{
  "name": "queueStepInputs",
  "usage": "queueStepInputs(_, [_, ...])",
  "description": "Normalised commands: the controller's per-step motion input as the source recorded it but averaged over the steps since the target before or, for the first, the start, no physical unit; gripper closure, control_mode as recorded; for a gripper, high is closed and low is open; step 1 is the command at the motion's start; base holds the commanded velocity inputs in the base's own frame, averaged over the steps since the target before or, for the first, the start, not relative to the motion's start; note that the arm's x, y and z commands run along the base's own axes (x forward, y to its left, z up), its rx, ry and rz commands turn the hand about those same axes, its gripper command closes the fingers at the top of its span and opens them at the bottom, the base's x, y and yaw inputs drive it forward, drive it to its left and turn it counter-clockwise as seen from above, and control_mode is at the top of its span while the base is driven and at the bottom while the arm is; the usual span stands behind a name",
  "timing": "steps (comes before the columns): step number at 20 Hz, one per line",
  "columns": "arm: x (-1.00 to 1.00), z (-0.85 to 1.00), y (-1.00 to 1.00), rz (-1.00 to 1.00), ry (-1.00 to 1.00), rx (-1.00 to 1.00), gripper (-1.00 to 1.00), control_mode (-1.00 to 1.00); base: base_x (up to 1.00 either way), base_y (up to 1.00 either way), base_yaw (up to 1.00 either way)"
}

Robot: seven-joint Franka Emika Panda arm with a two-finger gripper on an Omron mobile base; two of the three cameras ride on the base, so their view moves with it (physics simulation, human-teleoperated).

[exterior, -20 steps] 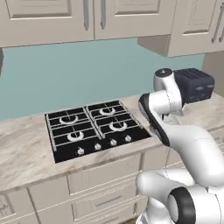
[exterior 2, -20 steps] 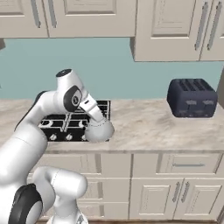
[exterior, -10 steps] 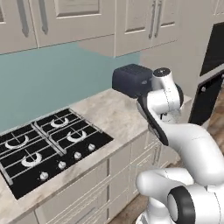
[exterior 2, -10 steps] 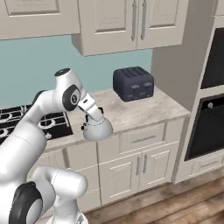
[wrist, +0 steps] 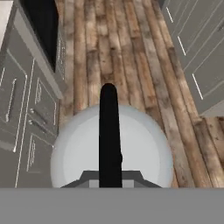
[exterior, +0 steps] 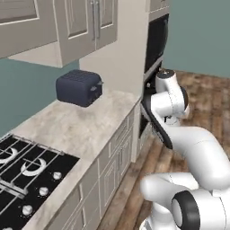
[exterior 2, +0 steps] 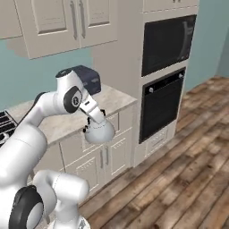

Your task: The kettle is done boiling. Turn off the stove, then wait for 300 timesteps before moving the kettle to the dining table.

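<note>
Kettle (exterior 2: 99,132) hangs off the surface (exterior 2: 67,121) edge, out in front of the lower cabinet doors (exterior 2: 105,156), open wood floor (exterior 2: 179,165) below and to the right. Tall oven column (exterior 2: 167,76) blocks the far end of the surface. Toaster (exterior: 78,87) sits at the back near the wall; upper cabinets (exterior: 67,27) cap the headroom over it. Stove (exterior: 24,179) grates take up the near-left part.

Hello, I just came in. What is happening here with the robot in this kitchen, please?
The robot arm carries the kettle in its shut gripper, holding it by the dark handle on top. The kettle hangs in the air over the wooden floor, in front of the lower cabinets and off the stove. A dark toaster stands on the counter, near the wall ovens. The kettle is not yet set down anywhere.
</note>
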Motion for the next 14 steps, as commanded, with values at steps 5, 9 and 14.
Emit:
queueStepInputs(5, [0.00, 0.00, 0.00, 0.00, 0.00, 0.00, 1.00, 1.00, -0.06, 0.00, -0.60])
queueStepInputs(9, [0.00, 0.00, 0.00, 0.00, 0.00, 0.00, 1.00, 1.00, 0.00, 0.02, -0.59])
queueStepInputs(14, [0.00, 0.00, 0.00, 0.00, 0.00, 0.00, 1.00, 1.00, 0.00, 0.03, -0.55])
